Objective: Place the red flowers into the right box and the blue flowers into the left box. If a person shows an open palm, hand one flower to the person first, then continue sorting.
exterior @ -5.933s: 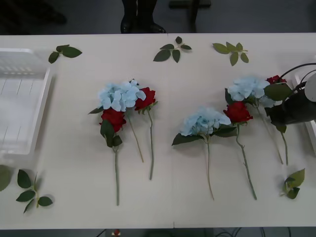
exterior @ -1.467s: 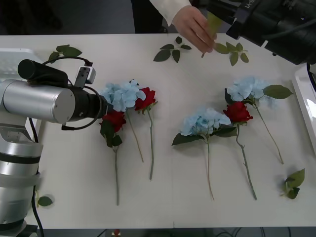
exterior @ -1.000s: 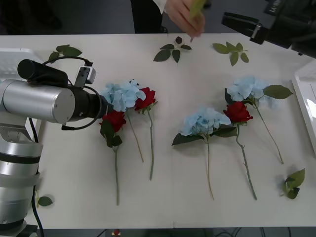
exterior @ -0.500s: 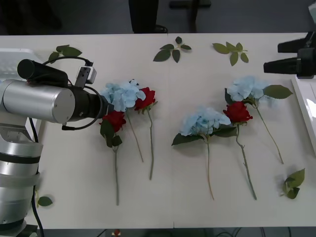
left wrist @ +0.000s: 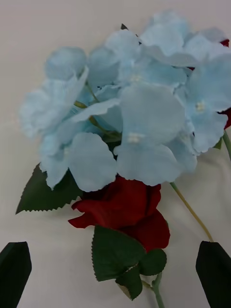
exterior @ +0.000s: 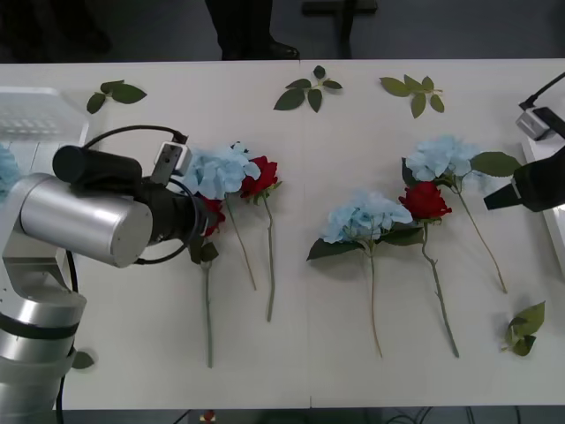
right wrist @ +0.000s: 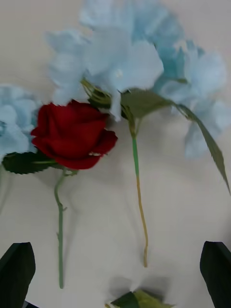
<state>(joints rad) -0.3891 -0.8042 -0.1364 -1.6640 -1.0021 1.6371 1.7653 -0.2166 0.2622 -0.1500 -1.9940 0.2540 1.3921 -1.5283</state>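
Observation:
Three blue flowers lie on the table: one by my left arm [exterior: 216, 168], one in the middle [exterior: 366, 216], one at the right [exterior: 441, 157]. Red flowers lie beside them [exterior: 262, 175] [exterior: 425, 200]; a third [exterior: 212, 214] is partly hidden by my left arm [exterior: 88, 221]. My left gripper [left wrist: 115, 284] hangs open over a blue flower [left wrist: 134, 101] and a red flower [left wrist: 125, 211]. Over at the right edge, my right gripper [exterior: 503, 196] [right wrist: 115, 288] is open above a red flower [right wrist: 72, 134] and a blue flower [right wrist: 125, 62]. The left box [exterior: 44, 115] is far left; the right box's rim [exterior: 558, 238] is at the right edge.
Loose leaf sprigs lie along the far edge [exterior: 115, 93] [exterior: 309, 90] [exterior: 413, 91] and at the front right [exterior: 525, 329]. A pale blue patch [exterior: 4, 168] shows at the left edge by the left box. A person's legs [exterior: 247, 35] stand beyond the table.
The person's hand took a flower from my right gripper and withdrew. My right arm swung down from the far side to the table's right edge. My left arm shifted toward the left flower cluster.

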